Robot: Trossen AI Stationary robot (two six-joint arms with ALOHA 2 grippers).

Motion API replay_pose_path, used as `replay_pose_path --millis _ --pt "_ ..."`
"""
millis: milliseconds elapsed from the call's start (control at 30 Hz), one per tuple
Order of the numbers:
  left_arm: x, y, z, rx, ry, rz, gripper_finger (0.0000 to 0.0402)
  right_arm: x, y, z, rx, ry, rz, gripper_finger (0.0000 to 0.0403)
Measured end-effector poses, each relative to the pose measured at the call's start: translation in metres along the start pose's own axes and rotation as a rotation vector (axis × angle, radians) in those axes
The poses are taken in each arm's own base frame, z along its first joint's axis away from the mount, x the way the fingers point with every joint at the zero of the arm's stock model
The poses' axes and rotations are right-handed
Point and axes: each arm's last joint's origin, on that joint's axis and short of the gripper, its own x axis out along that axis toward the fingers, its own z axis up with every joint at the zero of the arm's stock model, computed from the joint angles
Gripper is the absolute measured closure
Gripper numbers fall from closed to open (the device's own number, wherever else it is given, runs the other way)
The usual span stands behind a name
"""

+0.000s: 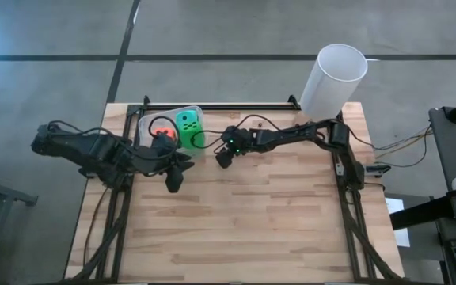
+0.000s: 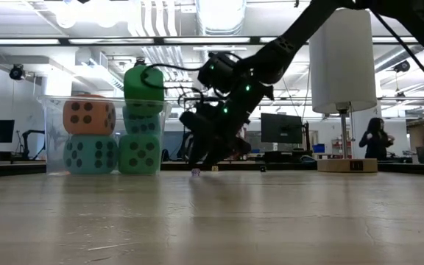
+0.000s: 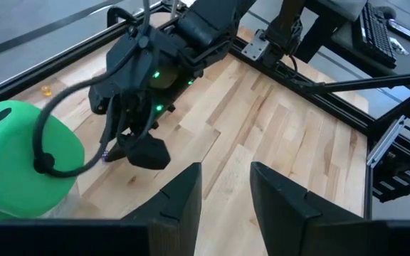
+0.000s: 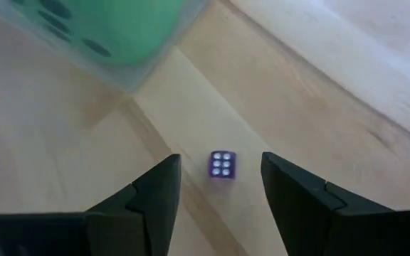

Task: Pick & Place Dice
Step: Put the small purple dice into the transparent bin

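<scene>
A tiny purple die with white pips [image 4: 223, 166] lies on the wooden table beside the clear tub [image 1: 147, 125]. My right gripper [image 4: 219, 178] is open and slants down over it, one finger on either side, touching nothing. In the tub, an orange die [image 2: 89, 114] rests on a teal die [image 2: 90, 153], and a green die [image 2: 144, 88] tops a teal die on another green die [image 2: 140, 153]. My left gripper [image 3: 226, 192] hangs partly open and empty above the table, near the tub's front.
A tall white cylinder [image 1: 335, 79] stands at the table's far right corner. A small yellow piece [image 3: 46, 90] lies on the wood near the far edge. A black frame rail [image 1: 212, 107] runs along the far edge. Bare wood [image 1: 252, 229] fills the near half.
</scene>
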Motion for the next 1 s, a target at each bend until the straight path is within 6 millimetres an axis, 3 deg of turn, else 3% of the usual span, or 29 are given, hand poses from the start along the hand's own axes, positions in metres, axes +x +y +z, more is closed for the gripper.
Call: replay_pose_path --millis 400,833,1000 --pt "0.000 0.000 0.000 -0.004 -0.005 -0.004 0.0279 0.013 -0.003 -0.008 -0.028 0.017 -0.020 0.0225" --pt "0.000 0.000 0.001 -0.004 -0.005 -0.005 0.0281 0.014 -0.004 -0.008 -0.026 0.013 -0.018 0.0357" --pt "0.000 0.000 0.001 -0.003 -0.005 -0.004 0.0281 0.014 -0.004 -0.008 -0.026 0.015 -0.013 0.0362"
